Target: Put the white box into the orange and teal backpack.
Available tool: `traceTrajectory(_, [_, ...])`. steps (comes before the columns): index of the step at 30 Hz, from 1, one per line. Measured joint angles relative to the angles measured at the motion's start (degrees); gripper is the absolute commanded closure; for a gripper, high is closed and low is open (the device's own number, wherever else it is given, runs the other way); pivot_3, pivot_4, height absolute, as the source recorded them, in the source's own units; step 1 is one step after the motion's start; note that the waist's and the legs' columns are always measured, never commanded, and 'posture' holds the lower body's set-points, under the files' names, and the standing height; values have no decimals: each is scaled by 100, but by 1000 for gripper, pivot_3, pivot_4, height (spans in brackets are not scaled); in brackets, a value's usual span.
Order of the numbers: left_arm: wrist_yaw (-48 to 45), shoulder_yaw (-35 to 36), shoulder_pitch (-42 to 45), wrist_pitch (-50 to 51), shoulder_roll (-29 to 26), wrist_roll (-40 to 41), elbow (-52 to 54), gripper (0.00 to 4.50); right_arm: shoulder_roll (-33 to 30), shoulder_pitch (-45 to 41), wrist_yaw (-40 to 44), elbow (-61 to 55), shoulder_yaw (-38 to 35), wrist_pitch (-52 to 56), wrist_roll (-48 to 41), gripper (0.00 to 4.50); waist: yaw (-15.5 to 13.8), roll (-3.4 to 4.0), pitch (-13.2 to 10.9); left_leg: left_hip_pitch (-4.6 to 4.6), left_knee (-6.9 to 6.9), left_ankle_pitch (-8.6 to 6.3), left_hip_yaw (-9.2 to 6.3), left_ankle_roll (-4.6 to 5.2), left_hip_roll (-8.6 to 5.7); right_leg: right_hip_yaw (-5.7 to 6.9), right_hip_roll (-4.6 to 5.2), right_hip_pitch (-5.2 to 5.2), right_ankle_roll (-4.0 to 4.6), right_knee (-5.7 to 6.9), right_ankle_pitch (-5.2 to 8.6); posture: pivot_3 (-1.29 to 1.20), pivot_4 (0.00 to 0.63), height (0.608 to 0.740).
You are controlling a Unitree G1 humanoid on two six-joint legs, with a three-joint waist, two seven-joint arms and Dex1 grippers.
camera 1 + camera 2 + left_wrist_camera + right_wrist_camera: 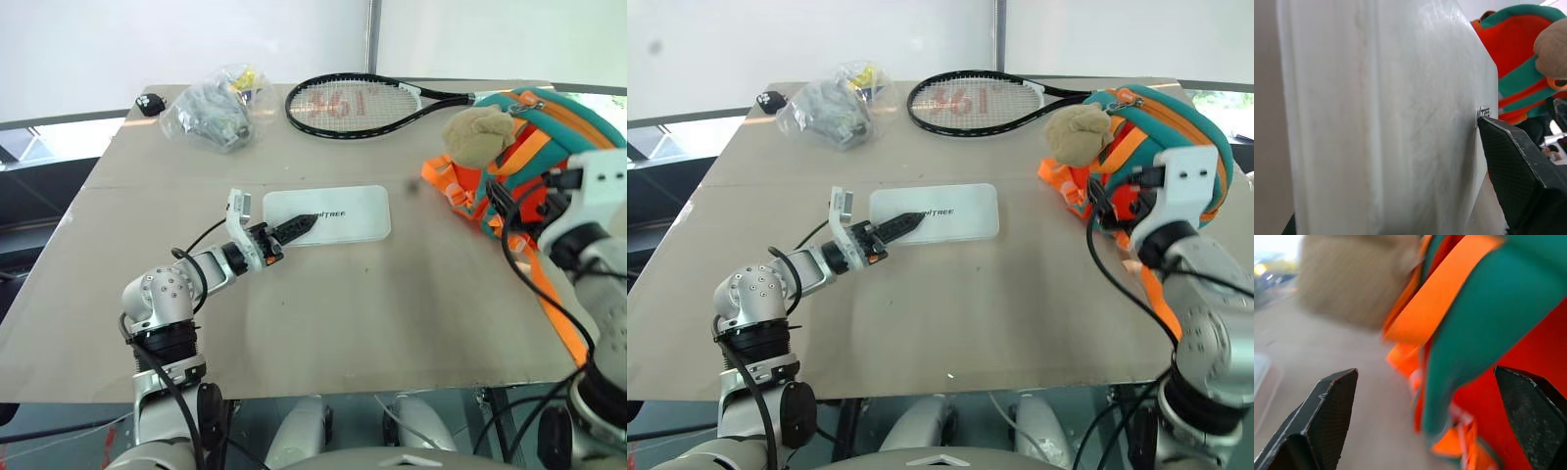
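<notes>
table point(392, 313): flat tan top carrying everything but the white box; a box pushed sideways instead of lifted could skate along it
orange and teal backpack point(1161, 147): at the right edge of the table, plush toy point(1076, 133) on its near-left side; no open mouth visible, so the box may find nowhere to go in
white box point(945, 211): held up above mid-table, well apart from the backpack
left gripper point(291, 231): partly open, one finger over the box's left end, the other hidden; box held up, and an end grip could let the box tilt or slip
right gripper point(1435, 421): jaws wide and empty, just beside the teal trim; could snag a strap
</notes>
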State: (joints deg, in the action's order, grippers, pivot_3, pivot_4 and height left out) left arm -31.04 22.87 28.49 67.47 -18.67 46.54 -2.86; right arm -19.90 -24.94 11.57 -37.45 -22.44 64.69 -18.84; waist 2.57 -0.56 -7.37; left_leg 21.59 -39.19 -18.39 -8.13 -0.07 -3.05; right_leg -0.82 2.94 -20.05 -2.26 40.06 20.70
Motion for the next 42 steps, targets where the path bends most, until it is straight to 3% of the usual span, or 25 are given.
traceTrajectory(2, [23,-72,20,-89,0,-64,-3,1723,30,-280,-141,530,117,-175,121,31,-4,0,0,1,-2,0,-2,0,1,3,-1,0,0,2,0,0,150,740])
traceTrajectory(5, [210,-89,103,-259,34,-137,-47,1723,9,-989,-424,2338,516,-1351,662,820,-1,1,-1,12,-9,0,8,0,1,-1,0,-2,0,2,0,0,150,740])
traceTrajectory(8, [426,-29,64,-393,58,-135,-7,1723,4,-1297,-361,3378,683,-2544,861,2283,-5,1,-1,20,-16,0,9,0,3,1,-1,-1,0,20,0,0,150,740])
traceTrajectory(12, [699,150,-25,-505,205,-102,53,1723,-7,-1304,56,3774,866,-3244,823,4310,-4,1,-1,28,-24,0,12,1,4,0,-1,-2,0,26,0,0,150,740])
traceTrajectory(13, [788,203,-28,-564,256,-78,80,1723,-23,-1304,232,3841,921,-3373,774,4425,-4,0,-1,27,-23,0,10,1,4,1,-1,-2,-1,25,0,0,150,740])
traceTrajectory(19, [1416,670,188,-1123,599,151,201,1723,-70,-1425,1934,3746,1221,-3560,-249,4425,26,-1,-3,25,-24,0,10,1,18,3,-15,1,-1,21,0,0,150,740])
traceTrajectory(26, [1759,1013,819,-2096,542,278,195,1723,-543,-1276,3401,2386,1572,-2424,-1983,4425,-16,-2,-4,47,-44,-1,4,3,16,11,-11,17,-2,-14,-1,0,150,740])
traceTrajectory(29, [1612,992,819,-2341,390,203,196,1723,-767,-1076,3599,2052,1562,-2194,-2310,4425,-33,-4,-5,48,-44,-2,-6,4,11,19,-8,18,-3,-17,-2,0,150,740])
traceTrajectory(34, [264,502,717,-2527,-277,412,616,1723,-1897,-261,4025,1631,1149,-1781,-2896,4425,-157,-16,-15,42,-34,-2,-27,5,-1,47,8,19,-3,-30,-2,0,150,740])
traceTrajectory(42, [-741,-220,267,-2354,-585,936,1504,1723,-2018,-63,3905,1613,1007,-1786,-3117,4425,-96,-11,-18,15,-17,-2,-9,5,12,29,-3,31,-3,-30,-2,0,150,740])
